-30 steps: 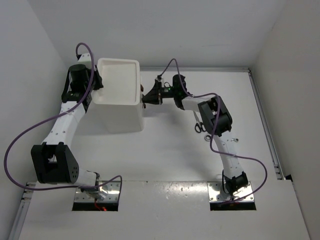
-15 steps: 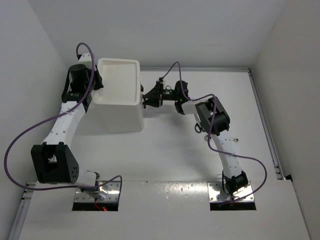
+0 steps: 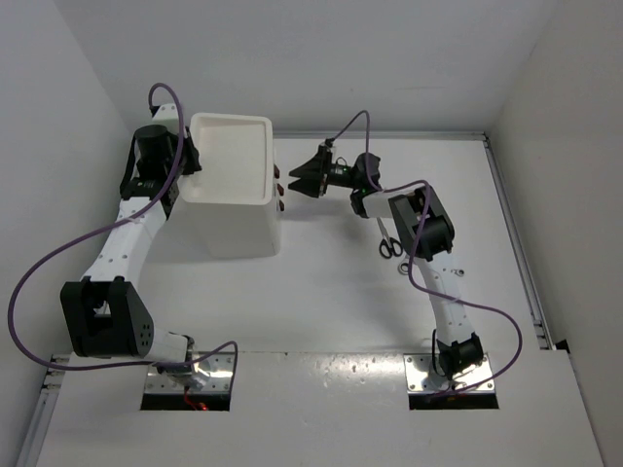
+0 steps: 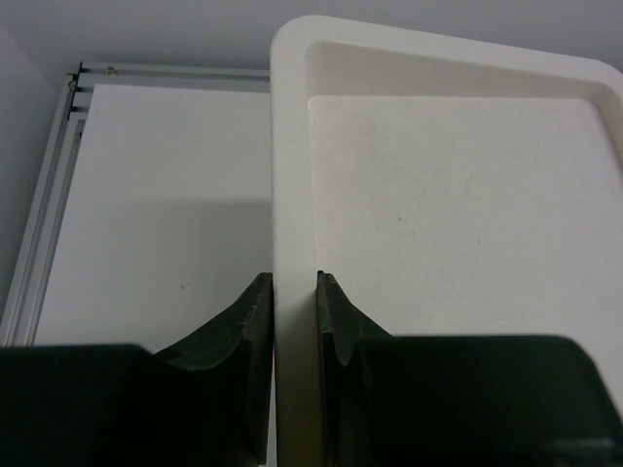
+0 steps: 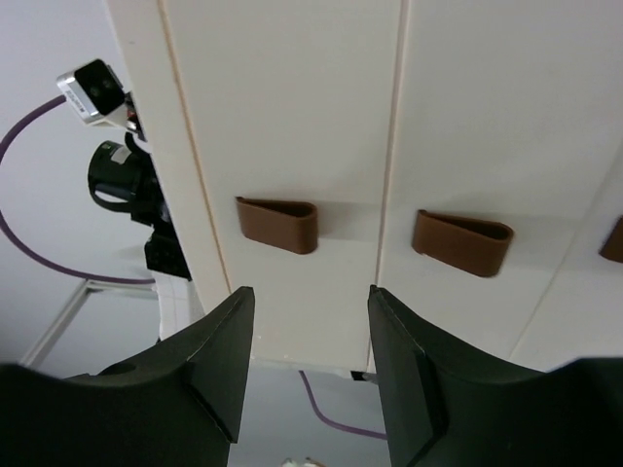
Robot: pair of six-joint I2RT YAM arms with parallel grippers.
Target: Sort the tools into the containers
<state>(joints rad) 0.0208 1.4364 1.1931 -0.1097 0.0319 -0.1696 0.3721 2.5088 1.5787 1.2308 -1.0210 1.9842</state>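
Black-handled scissors (image 3: 389, 248) partly hidden beneath the right arm (image 3: 421, 226) right of the tabletop's (image 3: 321, 292) middle, tiny object (image 3: 458, 272) beside them too small to be identified, third dark red drawer handle (image 5: 614, 240) cut by the right wrist view's edge, white plastic rimmed top tray (image 4: 292, 146) cropped rightward.

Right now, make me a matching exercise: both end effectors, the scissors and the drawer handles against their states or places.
1. left end effector
2. right end effector
3. black-handled metal scissors
4. small dark red drawer handles

a. lying on white table
b. open, facing drawers
c. on tall white plastic box
d. shut on top tray's rim

Pairs: 1-d, 2-b, 3-a, 4-c
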